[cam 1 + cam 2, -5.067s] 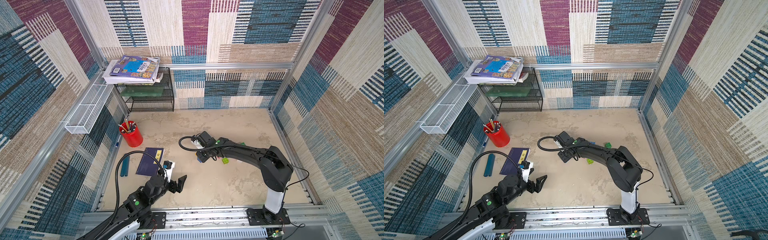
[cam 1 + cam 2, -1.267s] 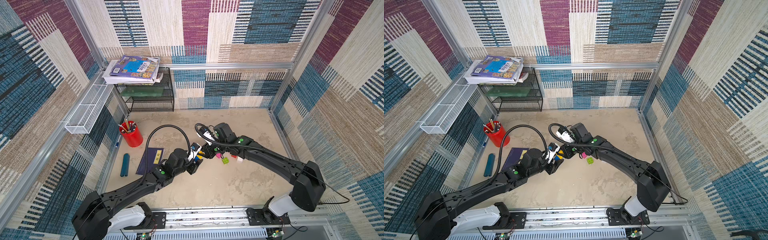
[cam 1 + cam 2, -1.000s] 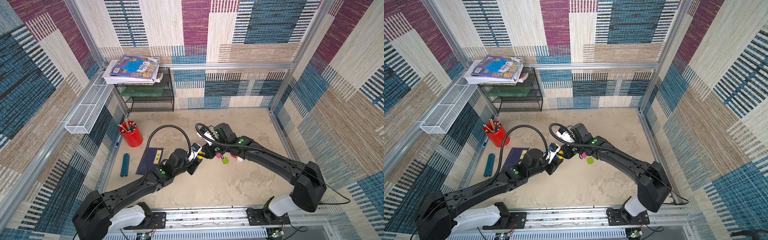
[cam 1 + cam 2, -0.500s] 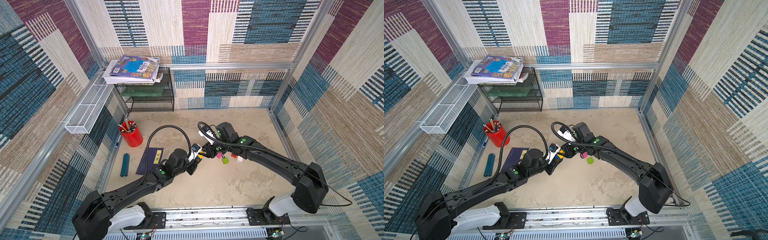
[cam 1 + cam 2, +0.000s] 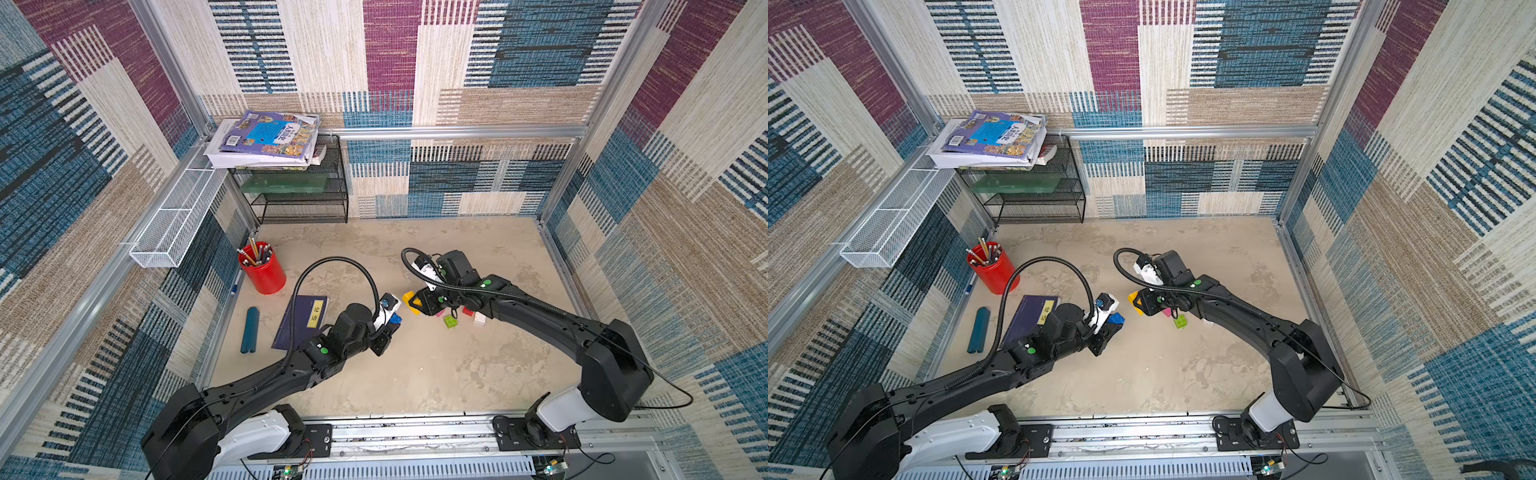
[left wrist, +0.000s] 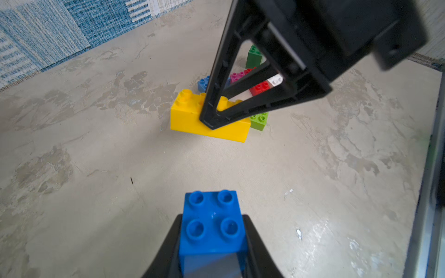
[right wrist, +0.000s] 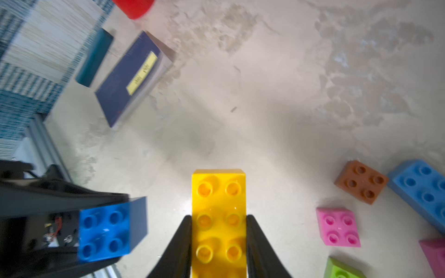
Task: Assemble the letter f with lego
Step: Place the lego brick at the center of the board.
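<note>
Now both arms reach toward the middle of the frame in both top views. The left end effector (image 6: 212, 223) is clamped on a square blue brick (image 6: 210, 207), studs up, at the lower centre of the left wrist picture. The right end effector (image 7: 219, 217) grips an oblong yellow brick (image 7: 218, 192) by its long sides, near the blue brick but apart from it. Right of the yellow brick in a top view, a green brick (image 5: 449, 321), a white brick (image 5: 479, 319) and a red brick (image 5: 467, 311) lie on the desk (image 5: 415, 374). At the right edge of the right wrist picture lie a brown brick (image 7: 361, 181), a pink brick (image 7: 338, 227) and a light blue brick (image 7: 423, 192).
</note>
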Robot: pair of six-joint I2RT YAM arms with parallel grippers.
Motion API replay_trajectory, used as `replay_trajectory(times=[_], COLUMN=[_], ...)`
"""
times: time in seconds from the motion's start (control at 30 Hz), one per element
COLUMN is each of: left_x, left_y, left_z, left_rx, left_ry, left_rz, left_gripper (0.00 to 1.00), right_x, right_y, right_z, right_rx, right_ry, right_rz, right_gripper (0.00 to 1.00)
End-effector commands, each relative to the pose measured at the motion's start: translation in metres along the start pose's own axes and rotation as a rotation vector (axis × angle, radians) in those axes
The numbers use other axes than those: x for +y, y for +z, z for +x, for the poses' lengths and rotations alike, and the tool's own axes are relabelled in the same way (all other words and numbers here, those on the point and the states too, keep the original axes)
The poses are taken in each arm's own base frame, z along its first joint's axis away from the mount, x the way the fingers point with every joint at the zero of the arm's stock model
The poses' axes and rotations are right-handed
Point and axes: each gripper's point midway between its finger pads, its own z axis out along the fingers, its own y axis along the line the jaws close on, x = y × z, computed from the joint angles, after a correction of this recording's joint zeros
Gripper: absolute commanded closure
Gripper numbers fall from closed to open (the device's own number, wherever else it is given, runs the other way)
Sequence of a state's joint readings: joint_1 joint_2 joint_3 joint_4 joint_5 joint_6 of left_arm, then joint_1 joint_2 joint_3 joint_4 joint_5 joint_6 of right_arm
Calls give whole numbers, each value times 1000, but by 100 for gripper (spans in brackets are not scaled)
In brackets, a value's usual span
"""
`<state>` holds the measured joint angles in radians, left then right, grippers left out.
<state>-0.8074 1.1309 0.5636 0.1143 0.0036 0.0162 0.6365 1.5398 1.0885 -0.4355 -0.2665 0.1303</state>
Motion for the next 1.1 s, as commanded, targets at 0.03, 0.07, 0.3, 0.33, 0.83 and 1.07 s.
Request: replay_trajectory(times=[0.03,0.07,0.3,0.33,0.83,1.07], left_x=[1,1,4,4,3,1], left_y=[7,9,24,28,90,105], left_z=[-4,-1,5,7,28,33], left_rx=[-56,-55,-69,-66,-15,8], left_ry=[-42,-46,-72,-73,-83,-78], left_rz=[-3,-4,-22,-23,-16,-8], left_gripper=[87,88,91,92,94,95], right_x=[-27,-32,-46,-48,-60,-59], right_y=[16,20,40,42,48,44], right_z=[7,11,37,40,66,66], right_rx=[-25,-17,17,21,50,50], right_ry=[23,32,64,70,119,116], right_rz=[151,171,246,256,300,299], right_gripper=[68,67,67,67,61,50])
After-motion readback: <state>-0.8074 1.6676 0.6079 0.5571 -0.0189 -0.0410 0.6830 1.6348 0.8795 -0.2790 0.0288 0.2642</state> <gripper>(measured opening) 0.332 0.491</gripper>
